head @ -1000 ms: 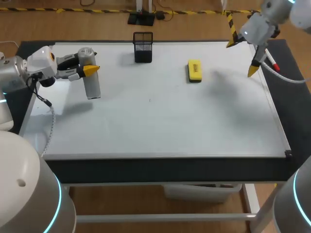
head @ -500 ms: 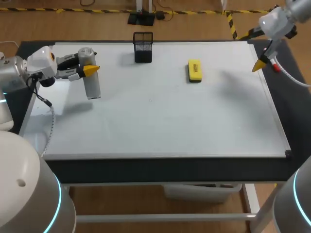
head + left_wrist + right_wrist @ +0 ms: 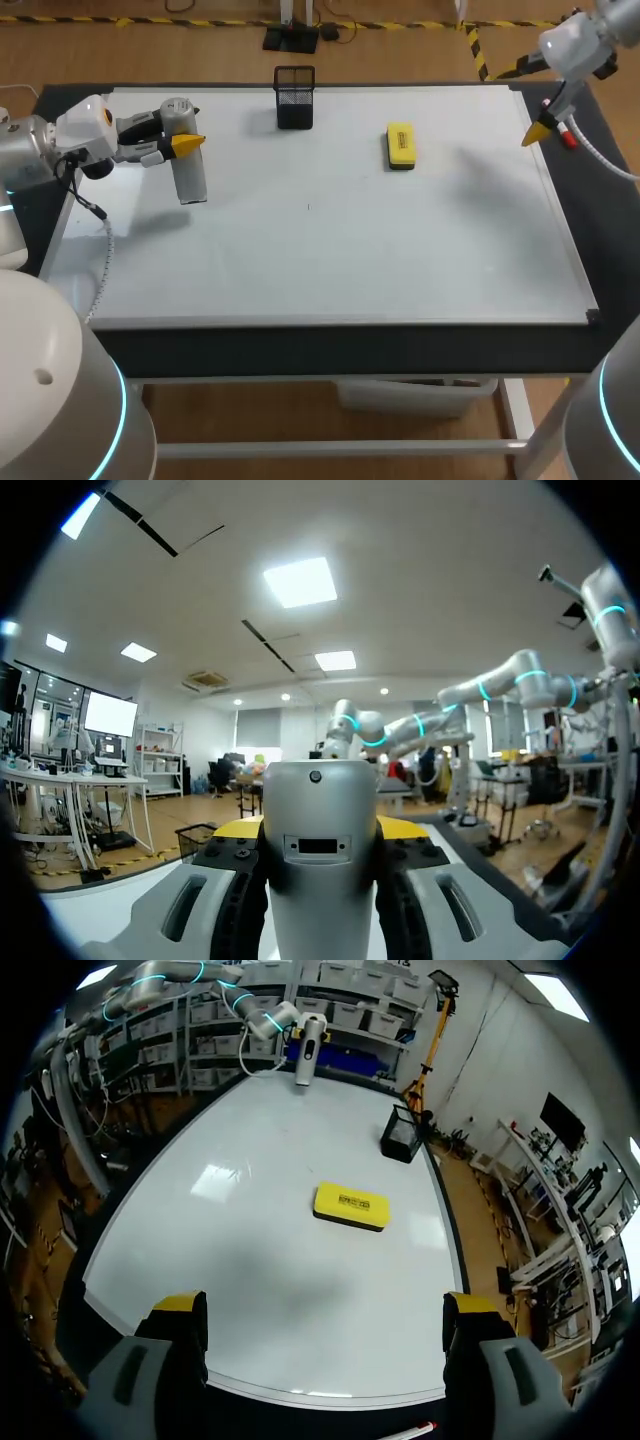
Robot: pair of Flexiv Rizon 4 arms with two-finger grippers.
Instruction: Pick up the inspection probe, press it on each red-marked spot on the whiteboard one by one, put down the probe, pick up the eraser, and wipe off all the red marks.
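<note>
Probe (image 3: 188, 178), where is it?
— In the left pincer (image 3: 178, 143), clenched on its grey body from both sides, roughly upright over the far left part of the whiteboard (image 3: 330, 250).
— And the right pincer (image 3: 541, 133)?
— Released, fingers wide apart with nothing between them, over the whiteboard's far right edge.
— Eraser (image 3: 400, 146)?
— Yellow, lying flat on the whiteboard, far and right of the middle, well apart from both pincers. A black mesh holder (image 3: 294, 97) stands at the far edge, left of it. The whiteboard covers most of the surface (image 3: 300, 350).

Yellow eraser (image 3: 400, 145) — silver probe (image 3: 190, 180)
</note>
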